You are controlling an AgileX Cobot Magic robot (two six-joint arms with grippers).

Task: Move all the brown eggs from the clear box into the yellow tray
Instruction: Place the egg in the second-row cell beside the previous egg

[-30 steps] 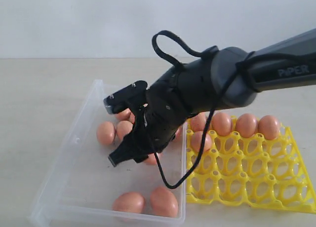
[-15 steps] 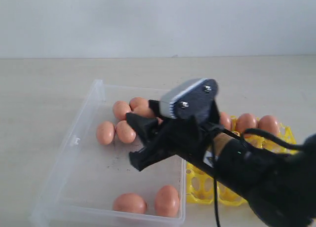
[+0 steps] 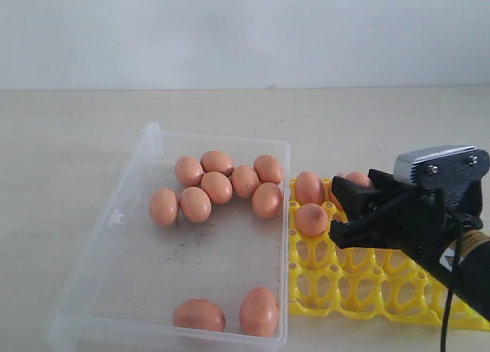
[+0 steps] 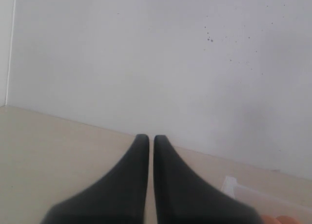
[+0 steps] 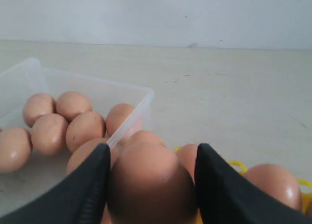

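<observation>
Several brown eggs (image 3: 217, 187) lie clustered at the far end of the clear box (image 3: 115, 218), and two more (image 3: 259, 311) rest by its near wall. The yellow tray (image 3: 360, 287) stands to the right of the box with eggs (image 3: 311, 219) in its far cups. My right gripper (image 3: 337, 210) hovers over the tray's far rows. In the right wrist view it (image 5: 153, 148) is shut on a brown egg (image 5: 151, 185), with the box rim (image 5: 131, 119) and tray (image 5: 236, 164) beyond. My left gripper (image 4: 146, 136) is shut, held off the table with nothing in it.
The box and tray sit side by side on a pale tabletop (image 3: 69, 138) before a white wall. A corner of the box (image 4: 234, 187) shows in the left wrist view. The tray's near rows are open cups (image 3: 344, 291).
My right gripper has swung from above the box's egg cluster to the right, over the yellow tray, with the egg in it. The box's far eggs are uncovered now.
</observation>
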